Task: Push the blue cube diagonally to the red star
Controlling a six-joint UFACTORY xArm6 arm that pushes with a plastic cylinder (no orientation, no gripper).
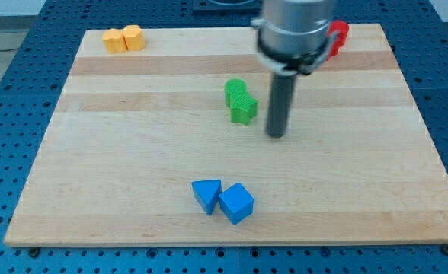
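The blue cube (237,203) lies near the view's bottom middle of the wooden board, touching a blue triangular block (206,195) on its left. A red block (337,38), mostly hidden behind the arm, sits at the view's top right; its shape cannot be made out. My tip (276,135) rests on the board at the middle, above and to the right of the blue cube, well apart from it, and just right of the green blocks.
Two green blocks (240,101) sit together at the board's middle, left of my tip. Two yellow-orange blocks (124,38) sit at the view's top left. The board's edge (232,243) meets a blue perforated table (11,114).
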